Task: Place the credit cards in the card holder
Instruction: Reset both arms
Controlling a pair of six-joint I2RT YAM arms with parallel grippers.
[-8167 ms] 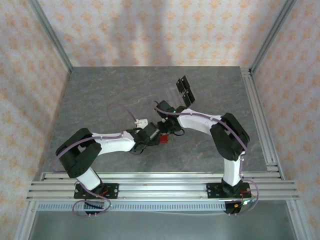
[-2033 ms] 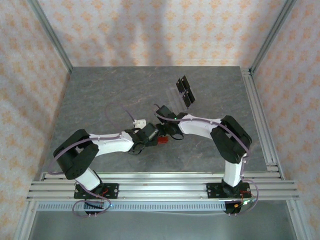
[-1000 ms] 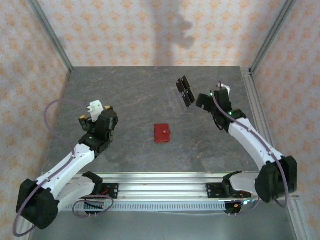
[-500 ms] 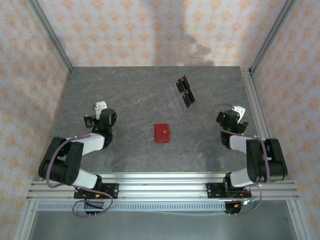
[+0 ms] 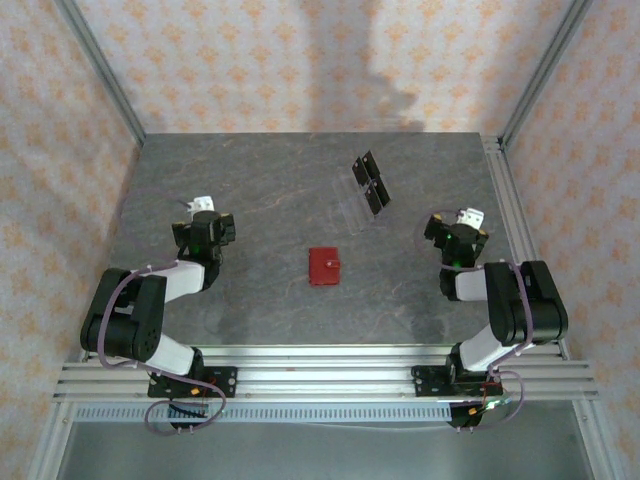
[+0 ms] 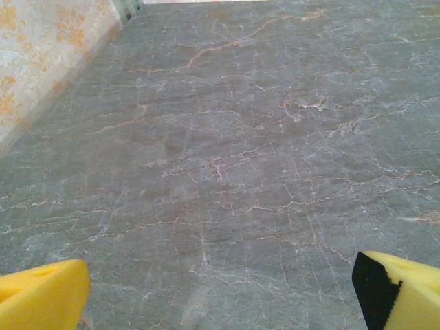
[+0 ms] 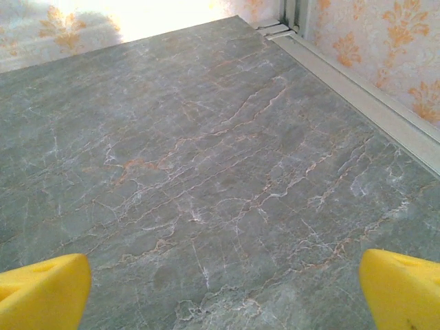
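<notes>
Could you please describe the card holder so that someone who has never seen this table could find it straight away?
Start from the grey marble table in the overhead view and look near its middle. There the card holder lies flat and closed, alone on bare stone. It is the one small red square, unlike the dark, partly clear object farther back.
</notes>
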